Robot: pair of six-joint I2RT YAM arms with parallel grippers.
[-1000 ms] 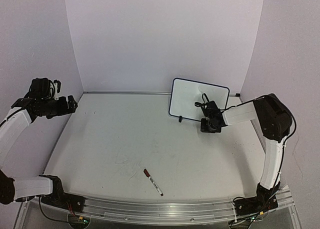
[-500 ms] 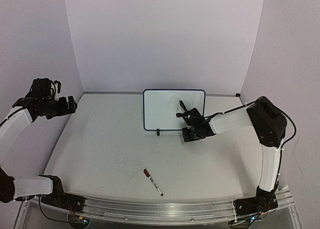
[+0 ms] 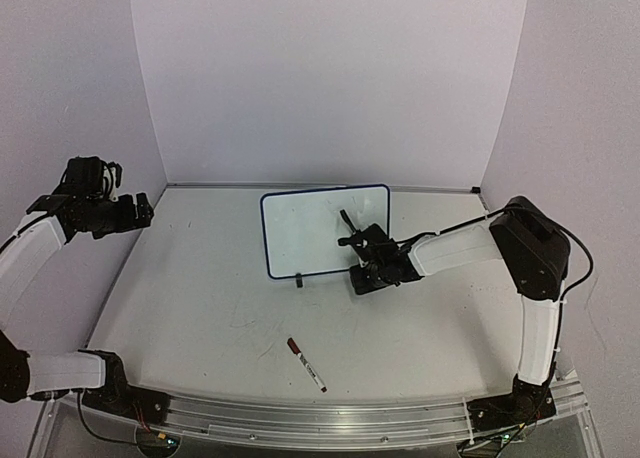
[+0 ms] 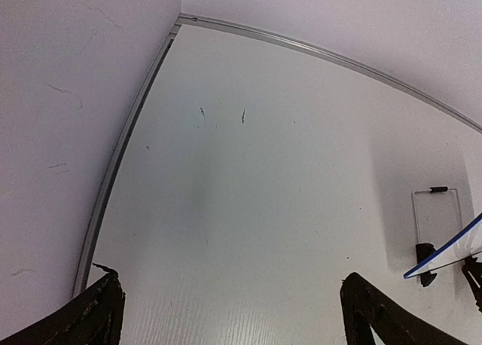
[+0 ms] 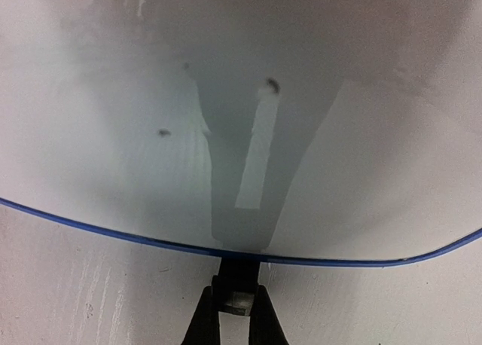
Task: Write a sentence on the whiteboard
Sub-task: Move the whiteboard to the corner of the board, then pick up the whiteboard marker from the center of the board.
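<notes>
We find the board (image 3: pixel 322 228) standing upright on its feet at the middle of the table (image 3: pixel 200 278), toward the far side, its face turned to the near edge and its right end angled slightly away. Its left foot (image 3: pixel 299 281) rests on the tabletop. The right gripper (image 3: pixel 362 278) sits low at the board's near right bottom edge. In the right wrist view its two fingers (image 5: pixel 203 322) stand close together, clamped on the small black right foot (image 5: pixel 239 281) just under the blue-edged frame. The same view shows a few small dark specks (image 5: pixel 163 132) on the white face. We cannot read any of them as letters. The left gripper (image 3: pixel 140 210) hangs above the far left of the table, well apart from the board. Its jaws stand wide apart with nothing between them, as the left wrist view confirms (image 4: pixel 230 285). That view also catches the board's left corner (image 4: pixel 452 247) at its right margin. A pen (image 3: pixel 307 365) with a red end lies flat near the near edge, between the two arm bases and apart from both grippers.
</notes>
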